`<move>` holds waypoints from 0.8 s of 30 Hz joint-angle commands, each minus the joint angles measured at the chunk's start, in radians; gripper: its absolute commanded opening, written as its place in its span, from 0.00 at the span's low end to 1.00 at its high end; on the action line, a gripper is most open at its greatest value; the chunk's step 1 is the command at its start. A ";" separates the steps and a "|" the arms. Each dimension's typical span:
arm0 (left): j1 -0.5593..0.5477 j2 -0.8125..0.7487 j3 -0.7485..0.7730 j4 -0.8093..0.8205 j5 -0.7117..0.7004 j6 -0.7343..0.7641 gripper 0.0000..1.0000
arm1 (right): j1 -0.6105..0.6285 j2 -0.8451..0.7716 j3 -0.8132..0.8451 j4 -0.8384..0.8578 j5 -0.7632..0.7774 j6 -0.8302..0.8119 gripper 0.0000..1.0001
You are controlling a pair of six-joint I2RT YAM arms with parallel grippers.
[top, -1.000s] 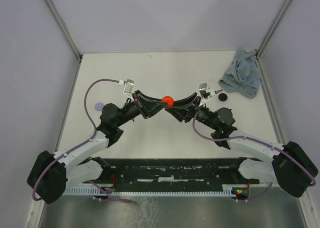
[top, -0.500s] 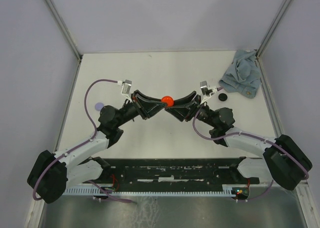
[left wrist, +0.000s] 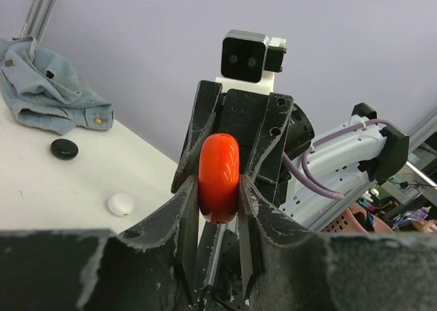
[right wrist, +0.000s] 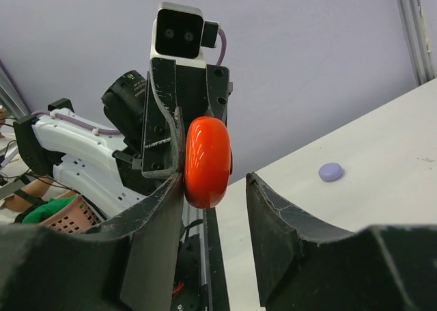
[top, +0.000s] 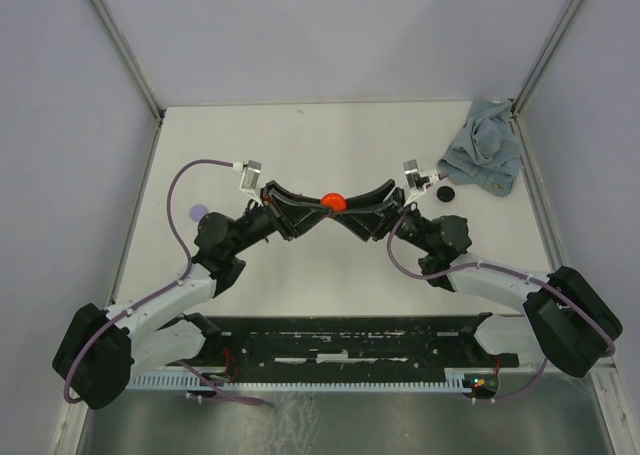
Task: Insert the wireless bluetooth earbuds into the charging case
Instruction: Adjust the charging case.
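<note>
White table, left pincer clamped on red case, right pincer parted, gap shown only wrist-side

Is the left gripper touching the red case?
Touching. In the left wrist view the left gripper has its jaws pressed against both sides of the red case, with no gap.

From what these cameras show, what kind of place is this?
Probably a robotics lab test cell: a white table boxed in by plain panels on metal posts, with a storage basket beyond.
</note>
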 commanded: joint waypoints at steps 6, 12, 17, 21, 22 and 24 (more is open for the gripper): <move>-0.005 -0.014 -0.003 0.034 0.042 0.005 0.24 | -0.012 0.039 0.058 0.143 -0.040 0.057 0.35; -0.004 -0.053 0.016 -0.082 0.053 0.074 0.50 | -0.043 0.032 0.068 0.120 -0.097 0.068 0.17; 0.010 -0.086 0.059 -0.213 0.079 0.151 0.68 | -0.060 -0.005 0.105 -0.008 -0.185 0.044 0.11; 0.021 -0.086 0.143 -0.386 0.138 0.232 0.72 | -0.064 -0.063 0.138 -0.194 -0.248 -0.025 0.10; 0.025 -0.083 0.167 -0.433 0.152 0.254 0.72 | -0.064 -0.080 0.145 -0.254 -0.260 -0.053 0.10; 0.027 -0.082 0.210 -0.529 0.168 0.302 0.73 | -0.065 -0.120 0.169 -0.388 -0.283 -0.125 0.10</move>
